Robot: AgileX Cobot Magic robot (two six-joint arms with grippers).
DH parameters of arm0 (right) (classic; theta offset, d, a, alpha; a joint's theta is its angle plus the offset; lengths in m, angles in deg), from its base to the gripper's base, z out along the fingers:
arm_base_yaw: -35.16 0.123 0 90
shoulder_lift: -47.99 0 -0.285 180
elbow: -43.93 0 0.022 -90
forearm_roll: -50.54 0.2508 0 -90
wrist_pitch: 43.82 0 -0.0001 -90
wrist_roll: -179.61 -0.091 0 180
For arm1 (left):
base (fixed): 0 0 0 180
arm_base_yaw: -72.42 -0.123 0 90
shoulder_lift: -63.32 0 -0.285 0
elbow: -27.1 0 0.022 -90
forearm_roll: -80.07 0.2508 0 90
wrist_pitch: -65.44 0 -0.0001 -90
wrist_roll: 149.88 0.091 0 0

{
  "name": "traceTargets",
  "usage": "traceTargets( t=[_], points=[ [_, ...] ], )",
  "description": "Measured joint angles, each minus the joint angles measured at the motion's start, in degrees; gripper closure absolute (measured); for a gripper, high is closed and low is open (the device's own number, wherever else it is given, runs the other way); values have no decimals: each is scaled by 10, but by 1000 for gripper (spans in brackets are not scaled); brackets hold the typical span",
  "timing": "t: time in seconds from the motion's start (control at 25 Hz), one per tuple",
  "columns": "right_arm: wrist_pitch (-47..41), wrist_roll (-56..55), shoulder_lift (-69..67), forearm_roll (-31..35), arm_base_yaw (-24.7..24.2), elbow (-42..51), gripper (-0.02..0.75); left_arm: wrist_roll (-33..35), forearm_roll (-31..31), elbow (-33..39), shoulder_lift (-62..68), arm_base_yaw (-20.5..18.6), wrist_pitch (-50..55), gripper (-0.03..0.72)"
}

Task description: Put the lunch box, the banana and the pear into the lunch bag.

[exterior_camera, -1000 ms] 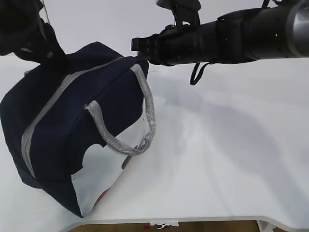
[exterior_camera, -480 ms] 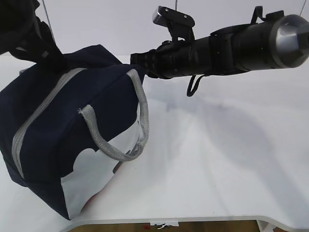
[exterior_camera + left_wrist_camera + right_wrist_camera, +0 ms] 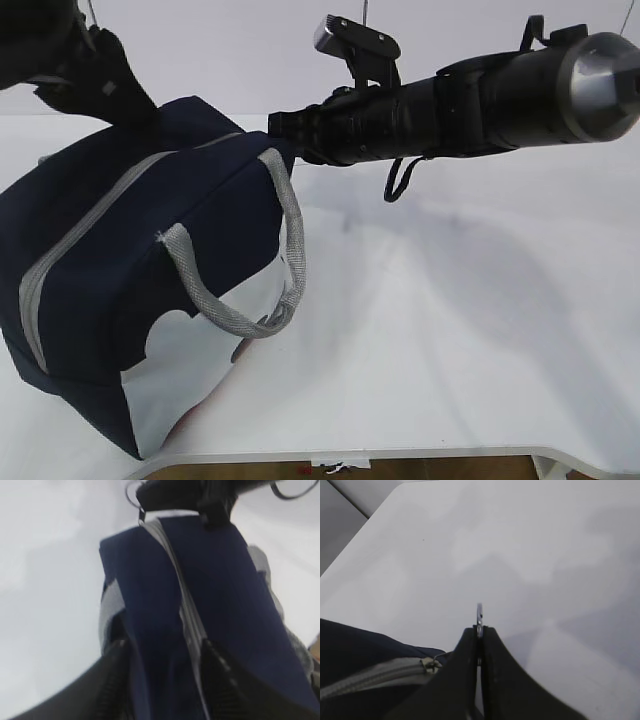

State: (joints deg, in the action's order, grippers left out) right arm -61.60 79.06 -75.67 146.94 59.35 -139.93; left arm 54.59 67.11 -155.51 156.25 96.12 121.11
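This looks like a robot test bench in a lab, not a home or kitchen. A plain white table [image 3: 470, 330] with a rounded near corner fills the scene, backed on the far side by a bare pale wall [image 3: 220, 50]. Two black robot arms reach in over it, the right arm [image 3: 470, 100] carrying a small camera mount, and only a navy fabric bag [image 3: 120, 280] sits on the tabletop.

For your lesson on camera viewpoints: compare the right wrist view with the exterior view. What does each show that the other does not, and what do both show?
Only the right wrist view shows the right gripper shut on the metal ring pull. Only the exterior view shows the grey handles and the white side panel. Both show the lunch bag and its closed grey zipper.
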Motion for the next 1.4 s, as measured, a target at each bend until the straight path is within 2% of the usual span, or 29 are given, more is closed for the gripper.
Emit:
traceTargets(
  t=[0.08,0.2,0.36,0.6,0.68,0.76,0.8,0.92,1.0,1.4],
  points=[
    [0,1,0,0,0,0,748,-10,-1,0,0,0,-21,286],
    [0,1,0,0,0,0,748,-18,-5,0,0,0,-63,229],
    [0,1,0,0,0,0,748,-20,-34,0,14,-1,-118,217],
    [-1,1,0,0,0,0,748,-23,-75,0,72,-11,-141,228],
    [-1,1,0,0,0,0,748,-23,-79,0,86,-13,-145,256],
    [-1,1,0,0,0,0,748,-23,-79,0,94,-13,-147,325],
    [-1,1,0,0,0,0,748,-23,-79,0,96,-13,-149,372],
    [-1,1,0,0,0,0,748,-23,-76,0,96,-13,-153,587],
    [-1,1,0,0,0,0,748,-23,-74,0,96,-13,-153,661],
    [13,10,-10,0,0,-2,748,-2,-69,3,71,-13,-145,680]
  ],
)
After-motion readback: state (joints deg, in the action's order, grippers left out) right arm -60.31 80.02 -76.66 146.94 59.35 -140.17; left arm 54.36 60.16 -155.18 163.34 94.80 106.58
